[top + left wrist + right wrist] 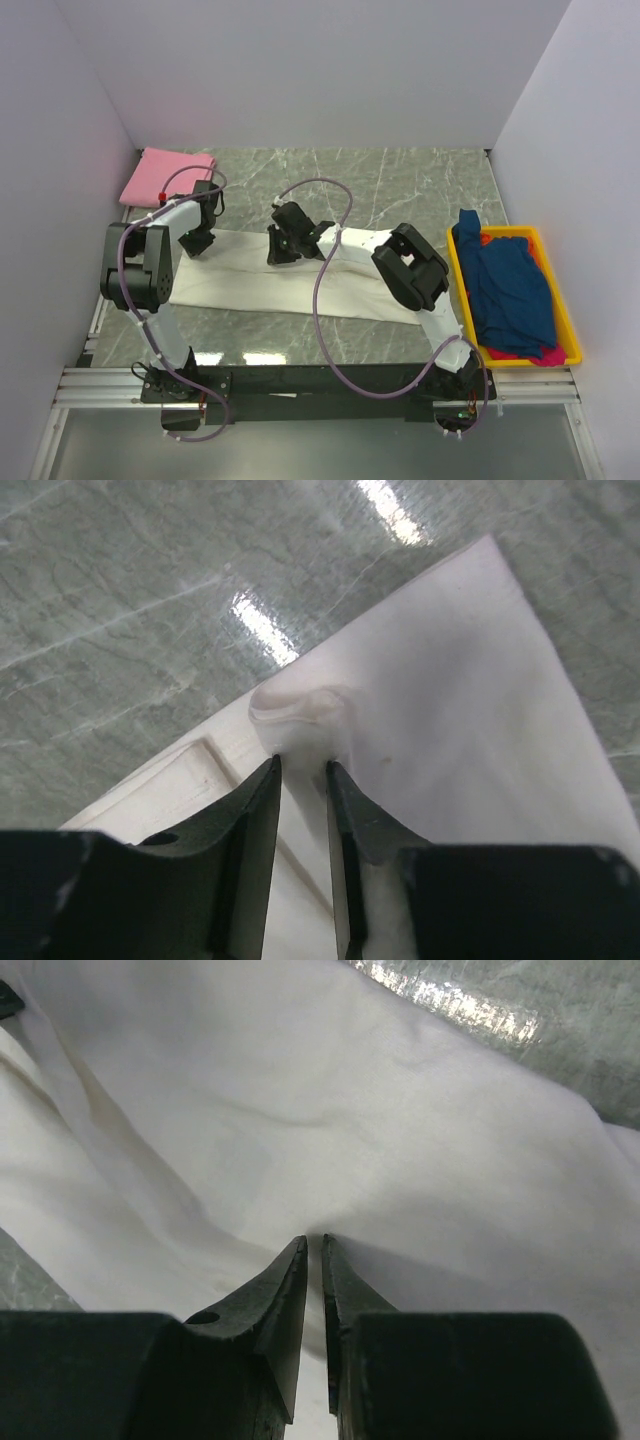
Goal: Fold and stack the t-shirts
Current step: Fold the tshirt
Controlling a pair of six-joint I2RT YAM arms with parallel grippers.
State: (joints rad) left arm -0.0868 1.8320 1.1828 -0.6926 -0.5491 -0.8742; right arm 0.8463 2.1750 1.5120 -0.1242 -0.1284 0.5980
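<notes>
The cream-white t-shirt lies spread out just left of the yellow bin. The right gripper, nearer the bin, has fingers closed on a pucker of the shirt's far edge, and the left gripper, farther from it, is still closing on another.

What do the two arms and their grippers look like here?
Both the left arm and right arm have bulky black joint housings joined by white links. A mauve cable loops loosely along each. The left gripper and right gripper carry matte black, flat fingers tapering to thin tips.
</notes>
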